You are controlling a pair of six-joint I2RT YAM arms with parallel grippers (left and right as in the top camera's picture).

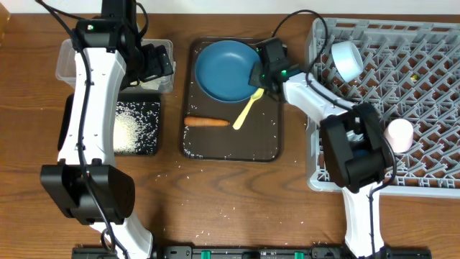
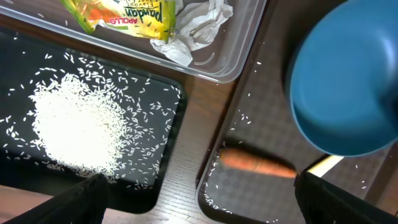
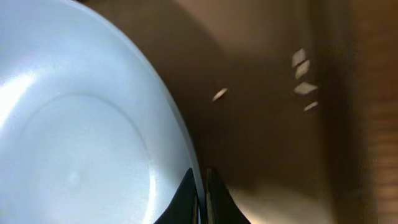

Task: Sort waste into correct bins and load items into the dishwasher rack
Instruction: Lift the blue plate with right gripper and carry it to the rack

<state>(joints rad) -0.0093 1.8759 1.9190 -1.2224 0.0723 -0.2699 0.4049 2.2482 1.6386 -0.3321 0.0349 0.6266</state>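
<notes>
Plainly, the grey dishwasher rack (image 1: 431,50) filled the right side of the overhead view. A light blue vessel (image 1: 347,59) lay on its side near the rack's upper left corner – cup or bowl, I could not tell – and a pink cup (image 1: 399,134) sat lower down. The right arm crossed the rack's left edge and hid part of it.

At the centre lay the dark brown serving tray (image 1: 269,147), strewn with stray grains. It held the dark blue plate (image 1: 226,70) at its top, the yellow spoon (image 1: 246,110) slanting below the plate's right rim, and the orange carrot (image 1: 207,122) lying flat towards the lower left. The right gripper (image 1: 260,75) was at the plate's right edge; its wrist view showed the two fingertips (image 3: 186,196) drawn close on either side of the rim, pinching it.

On the left, the black tray (image 1: 152,147) carried a heap of white rice (image 2: 78,121) with scattered grains around it. The white left arm covered much of this tray and of the clear tub (image 1: 164,47) above it. In the left wrist view the tub held a yellow-green wrapper (image 2: 124,15) printed "pandan" with "APOLLO" in red, and crumpled white paper (image 2: 202,25) beside it. The left gripper (image 2: 199,202) hung with its fingers spread wide and nothing between them, above the strip of table between the two trays.
</notes>
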